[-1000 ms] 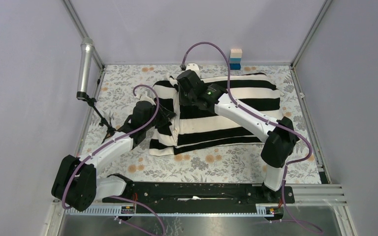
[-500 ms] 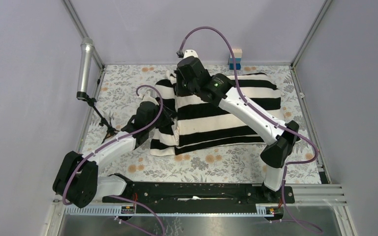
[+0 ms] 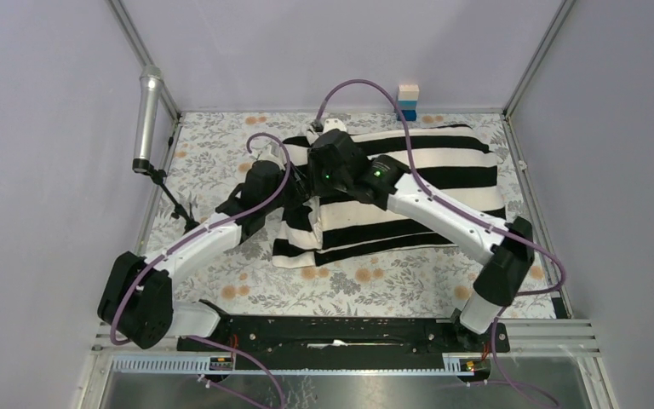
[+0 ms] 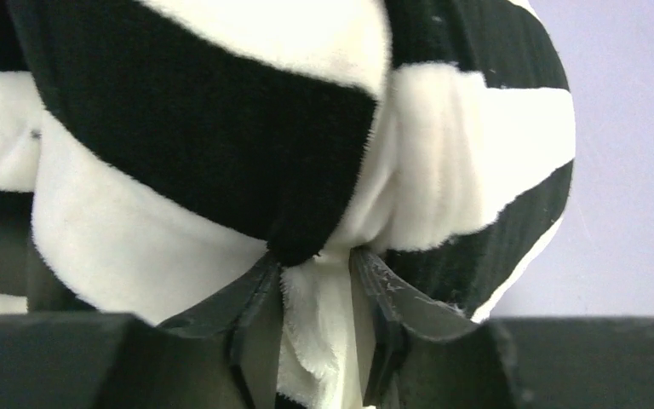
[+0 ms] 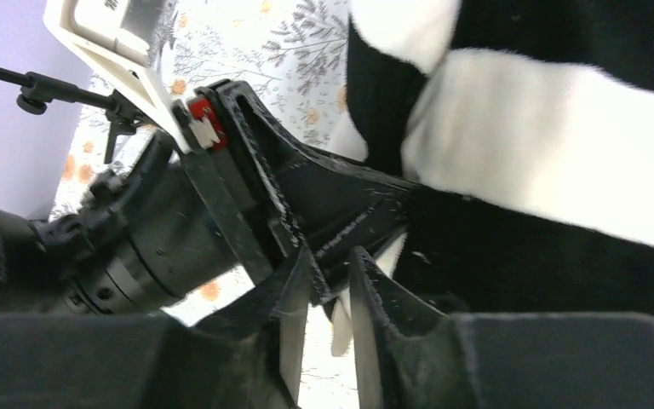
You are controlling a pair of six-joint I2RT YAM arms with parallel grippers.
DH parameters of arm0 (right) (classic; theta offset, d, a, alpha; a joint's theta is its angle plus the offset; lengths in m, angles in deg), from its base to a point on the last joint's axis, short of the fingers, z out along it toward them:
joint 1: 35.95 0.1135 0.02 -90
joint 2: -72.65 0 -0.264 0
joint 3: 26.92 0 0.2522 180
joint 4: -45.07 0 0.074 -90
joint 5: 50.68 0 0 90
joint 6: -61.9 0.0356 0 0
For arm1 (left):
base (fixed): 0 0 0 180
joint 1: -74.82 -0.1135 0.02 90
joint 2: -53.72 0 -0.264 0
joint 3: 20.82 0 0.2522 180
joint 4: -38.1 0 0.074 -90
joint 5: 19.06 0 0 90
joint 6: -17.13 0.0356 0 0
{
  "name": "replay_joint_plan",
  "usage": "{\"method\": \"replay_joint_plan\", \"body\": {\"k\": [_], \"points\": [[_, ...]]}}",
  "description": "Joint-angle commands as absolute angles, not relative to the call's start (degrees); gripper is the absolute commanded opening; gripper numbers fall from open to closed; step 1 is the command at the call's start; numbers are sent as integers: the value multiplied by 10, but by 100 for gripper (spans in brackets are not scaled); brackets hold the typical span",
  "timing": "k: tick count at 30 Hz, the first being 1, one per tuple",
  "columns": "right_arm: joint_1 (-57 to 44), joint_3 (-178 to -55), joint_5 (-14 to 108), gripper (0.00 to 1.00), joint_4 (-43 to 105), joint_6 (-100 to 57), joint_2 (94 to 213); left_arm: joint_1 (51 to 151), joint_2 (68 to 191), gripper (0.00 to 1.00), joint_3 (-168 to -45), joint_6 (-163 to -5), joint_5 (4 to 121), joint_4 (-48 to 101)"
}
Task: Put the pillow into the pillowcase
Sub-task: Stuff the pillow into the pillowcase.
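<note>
- Pillowcase (image 3: 409, 187), striped black and white, lies plump on the floral counter (image 3: 213, 153), from the middle toward the right side. Its left end is bunched up where the two arms meet.
- Of the pillow I can pick out nothing separately; only striped cloth shows.
- Left tool (image 4: 318, 260) is at this bunched left end. Its fingers (image 4: 260, 285) stand a little apart, and a fold of white cloth with a frayed edge fills the gap and touches both. Whether they press on it, I cannot tell.
- Right tool (image 5: 328, 260) is just beside the left tool, its jaws parted by a narrow gap. A scrap of white cloth shows low in the gap, but no clear hold.
- Cream block on a blue block (image 3: 407, 100) stands at the far edge.
</note>
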State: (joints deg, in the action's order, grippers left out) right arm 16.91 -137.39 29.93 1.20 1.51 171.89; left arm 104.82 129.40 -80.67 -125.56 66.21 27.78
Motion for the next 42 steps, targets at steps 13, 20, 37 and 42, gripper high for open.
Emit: {"method": "replay_joint_plan", "body": {"k": [13, 20, 37, 42], "points": [[213, -1316, 156, 44, -15, 5, 1642, 1061, 1123, 53, -893, -1170, 726, 18], [222, -1367, 90, 61, -49, -19, 1721, 1088, 1149, 51, -882, -1155, 754, 0], [171, -1220, 168, 8, 42, 5, 1668, 1174, 1248, 0, -985, -1096, 918, -44], [151, -1183, 206, 3, 83, 15, 1671, 1192, 1227, 0, -1047, -1082, 881, -72]]}}
